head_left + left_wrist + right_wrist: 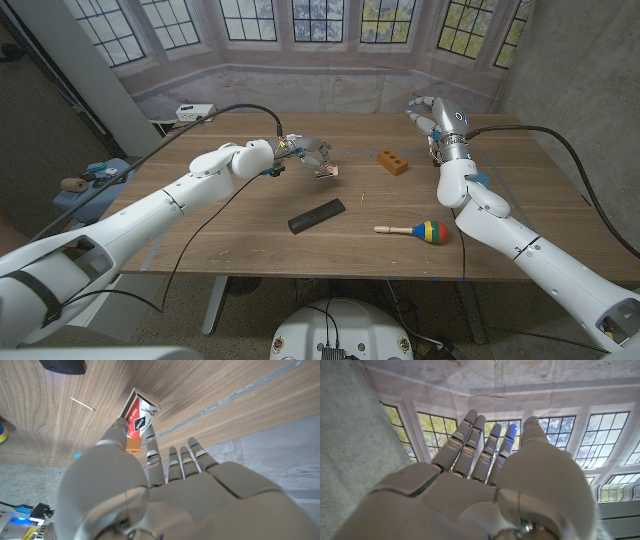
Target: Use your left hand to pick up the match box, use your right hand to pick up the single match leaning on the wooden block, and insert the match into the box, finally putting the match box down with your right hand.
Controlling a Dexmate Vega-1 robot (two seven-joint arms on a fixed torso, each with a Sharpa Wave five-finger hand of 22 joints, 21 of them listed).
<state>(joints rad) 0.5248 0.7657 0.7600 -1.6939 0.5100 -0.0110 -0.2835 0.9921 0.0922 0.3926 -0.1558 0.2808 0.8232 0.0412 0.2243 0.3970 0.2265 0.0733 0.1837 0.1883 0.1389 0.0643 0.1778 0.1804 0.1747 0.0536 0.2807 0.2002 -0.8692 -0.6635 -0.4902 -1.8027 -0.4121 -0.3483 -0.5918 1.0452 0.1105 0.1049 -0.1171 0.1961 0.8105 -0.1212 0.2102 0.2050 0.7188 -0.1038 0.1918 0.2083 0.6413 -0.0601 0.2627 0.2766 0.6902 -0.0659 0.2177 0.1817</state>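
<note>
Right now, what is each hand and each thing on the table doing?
left hand: holds the match box off the table
match box: pinched in the left hand's fingers
right hand: raised, fingers apart, holding nothing
wooden block: lying on the table
maraca: lying on the table
black bar: lying on the table
match: lying on the table

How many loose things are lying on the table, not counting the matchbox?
4: a wooden block at the back, a black bar in the middle, a maraca on the right, a match between the block and the bar.
</note>
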